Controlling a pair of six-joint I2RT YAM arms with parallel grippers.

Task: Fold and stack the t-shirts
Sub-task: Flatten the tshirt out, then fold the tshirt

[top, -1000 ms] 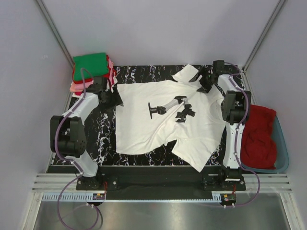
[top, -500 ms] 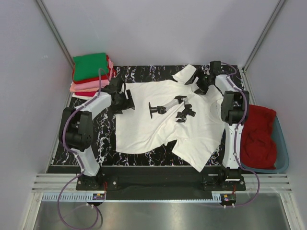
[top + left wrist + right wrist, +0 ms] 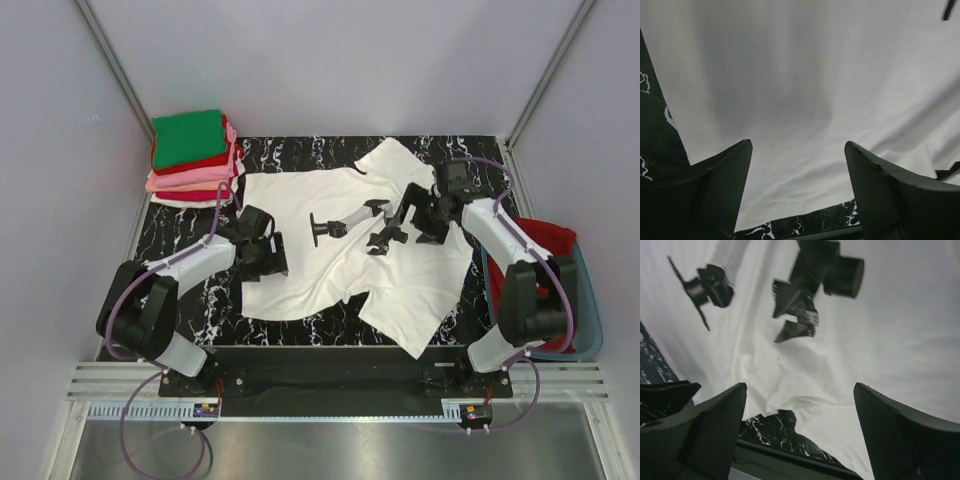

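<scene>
Nearest the arm bases, one sleeve of the white short-sleeved cloth t-shirt (image 3: 320, 275) reached almost to the near edge of the black, white-veined marble-pattern desk (image 3: 300, 152). The rest of the shirt lay spread across the middle of the desk, with its black chest print (image 3: 325, 228) facing up.

The left hand (image 3: 276, 254) was over the shirt's left edge. In the left wrist view, the left hand (image 3: 797, 145) stood wide open, its two dark fingers (image 3: 715, 190) well apart. White cloth (image 3: 805, 90) lay smooth below them and nothing was pinched between them. Whether the tips touched the cloth could not be told.

A little farther and to the right, the right hand (image 3: 408, 215) was over the shirt just beside the print. In the right wrist view the right hand (image 3: 800, 387) was also spread open and held nothing. Below it lay a rumpled fold of the shirt (image 3: 790, 375), with the print (image 3: 810, 285) beyond it and a strip of desk (image 3: 775, 427) showing at the shirt's edge.

Off the desk's right side sat a blue plastic tub (image 3: 590, 310) holding a crumpled red garment (image 3: 540, 290).

At the far left corner stood a stack of folded tees. A folded green t-shirt (image 3: 187, 138) lay on top, with a red one (image 3: 195, 163), a pink one (image 3: 185, 180) and a white one (image 3: 190, 197) beneath it.
</scene>
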